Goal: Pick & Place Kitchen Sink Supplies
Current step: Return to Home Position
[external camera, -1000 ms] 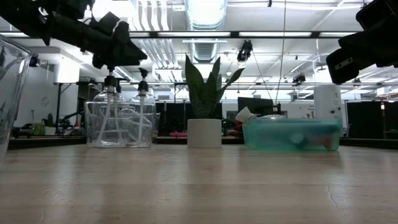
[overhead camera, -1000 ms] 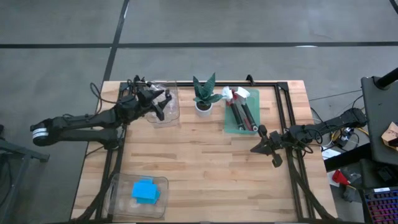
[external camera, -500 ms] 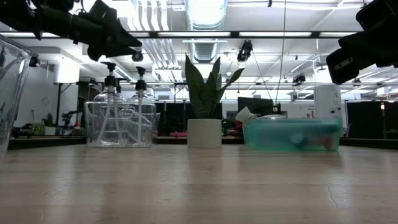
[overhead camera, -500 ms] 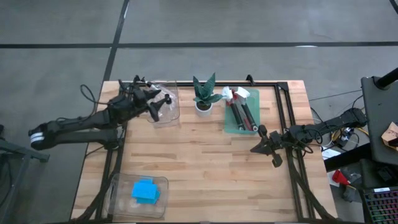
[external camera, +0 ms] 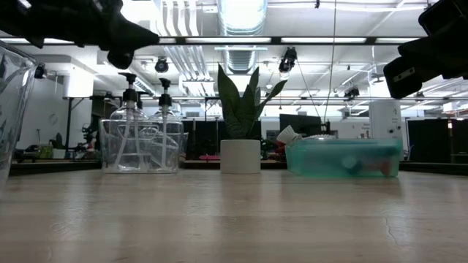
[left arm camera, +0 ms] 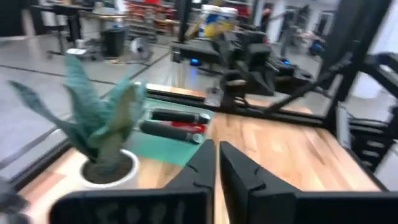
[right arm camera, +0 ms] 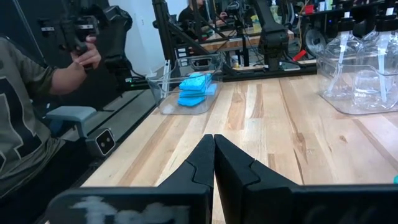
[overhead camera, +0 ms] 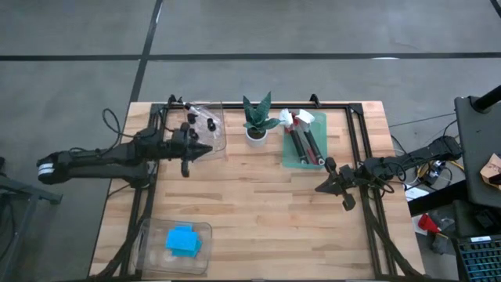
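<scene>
Now that the left gripper (overhead camera: pixel 194 149) has backed out of the clear bin (overhead camera: pixel 213 139) at the far edge of the table (overhead camera: pixel 258 219) and hangs just on its near side, fingers drawn together around nothing, the soap bottles (external camera: pixel 131 109) stand released inside that bin, upright, long axes vertical, black pumps on top. That suggests the sorting is finished and only the retreat to rest remains. The brushes (overhead camera: pixel 302 141) lie in the green tray (overhead camera: pixel 288 160) right of the plant (overhead camera: pixel 257 117), handles running far-to-near, heads toward the far edge. Sponges (overhead camera: pixel 182 239) fill the near-left bin (overhead camera: pixel 149 231). The right gripper (overhead camera: pixel 338 186), pressed closed and empty, waits by the right edge.
</scene>
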Motion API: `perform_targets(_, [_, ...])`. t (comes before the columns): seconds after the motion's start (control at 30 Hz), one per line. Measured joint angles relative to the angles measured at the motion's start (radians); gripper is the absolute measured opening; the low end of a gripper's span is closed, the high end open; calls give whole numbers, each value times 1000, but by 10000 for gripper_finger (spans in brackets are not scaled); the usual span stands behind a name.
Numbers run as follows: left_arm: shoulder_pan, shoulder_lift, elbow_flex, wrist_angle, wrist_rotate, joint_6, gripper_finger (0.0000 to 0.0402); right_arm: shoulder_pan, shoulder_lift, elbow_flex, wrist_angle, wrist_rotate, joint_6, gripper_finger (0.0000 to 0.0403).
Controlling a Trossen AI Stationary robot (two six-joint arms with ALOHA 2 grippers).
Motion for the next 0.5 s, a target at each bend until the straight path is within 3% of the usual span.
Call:
perform_targets(0.23, [-108, -148, -116, 2, -83, 11, 2, 0, 0, 0, 0, 0, 0, 8])
perform_targets(0.5, [-113, -357, -236, -44, -73, 76, 1, 0, 0, 0, 0, 0, 0, 8])
